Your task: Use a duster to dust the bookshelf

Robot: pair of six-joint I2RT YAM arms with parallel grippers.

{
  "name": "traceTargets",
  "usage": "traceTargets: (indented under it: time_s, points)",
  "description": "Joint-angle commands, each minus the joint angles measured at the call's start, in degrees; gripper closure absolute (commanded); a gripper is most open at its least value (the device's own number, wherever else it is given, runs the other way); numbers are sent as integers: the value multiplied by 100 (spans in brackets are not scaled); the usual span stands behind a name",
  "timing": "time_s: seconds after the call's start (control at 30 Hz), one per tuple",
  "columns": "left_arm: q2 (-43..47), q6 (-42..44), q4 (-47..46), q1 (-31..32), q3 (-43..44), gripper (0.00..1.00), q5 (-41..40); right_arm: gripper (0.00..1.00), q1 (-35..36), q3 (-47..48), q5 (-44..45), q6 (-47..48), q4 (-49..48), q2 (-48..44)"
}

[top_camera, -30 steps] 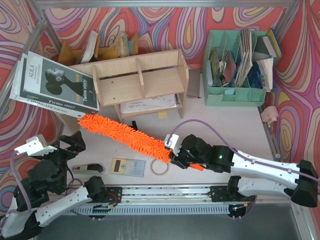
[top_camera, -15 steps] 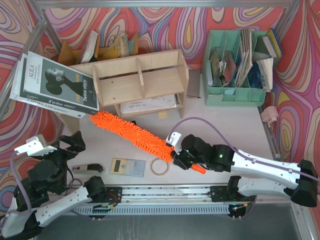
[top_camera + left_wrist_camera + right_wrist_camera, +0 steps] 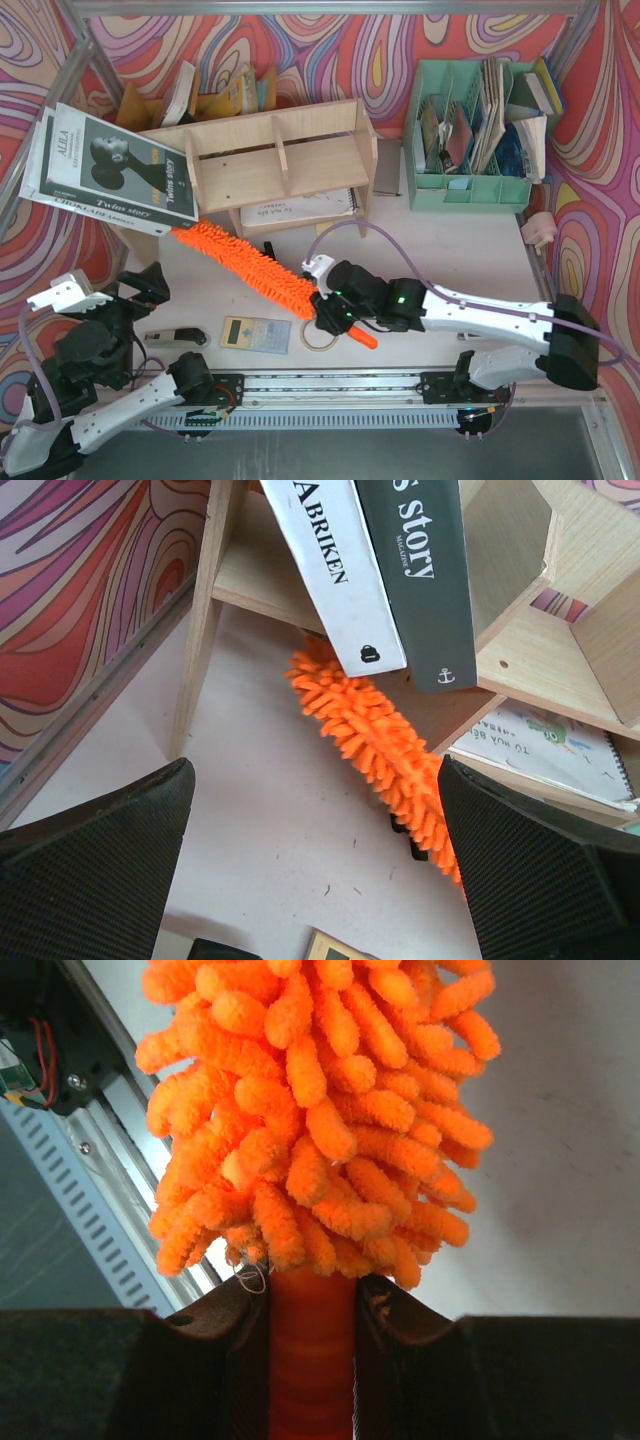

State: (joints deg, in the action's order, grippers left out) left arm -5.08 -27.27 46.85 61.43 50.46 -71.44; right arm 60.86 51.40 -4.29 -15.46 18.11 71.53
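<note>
The pale-wood bookshelf [image 3: 280,160] [image 3: 520,650] stands at the back left of the table. The orange fluffy duster [image 3: 245,262] [image 3: 385,745] [image 3: 320,1110] lies slanted in front of it. Its tip reaches under the leaning books at the shelf's lower left corner. My right gripper [image 3: 325,308] [image 3: 312,1360] is shut on the duster's smooth orange handle just behind the fluffy head, and the handle's end sticks out toward the near right. My left gripper [image 3: 110,290] [image 3: 315,870] hangs open near the front left, apart from the duster, with nothing between its fingers.
Large books [image 3: 110,170] lean on the shelf's left end. A notebook [image 3: 295,210] lies under the shelf. A calculator [image 3: 255,333], a tape ring [image 3: 320,335] and a small black tool [image 3: 175,338] lie near the front edge. A mint-green organiser [image 3: 480,130] stands at the back right.
My right gripper has moved left with the duster. The fluffy head has swung steeper and its tip has slid in under the leaning books. The left arm has not moved.
</note>
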Motion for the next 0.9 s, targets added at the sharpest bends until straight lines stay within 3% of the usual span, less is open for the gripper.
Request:
traceTargets:
  time_s: [0.0,0.53,0.87]
  points:
    - [168,-24,77,18,29,2,-126,100,197,484,-14,-272,-815,482]
    - [252,-55,96,19,33,1,-174,100,369,1036,276,-470,-1630,976]
    - [225,-73,116,18,24,1,-186,100,763,1675,220,-362,-1755,1834]
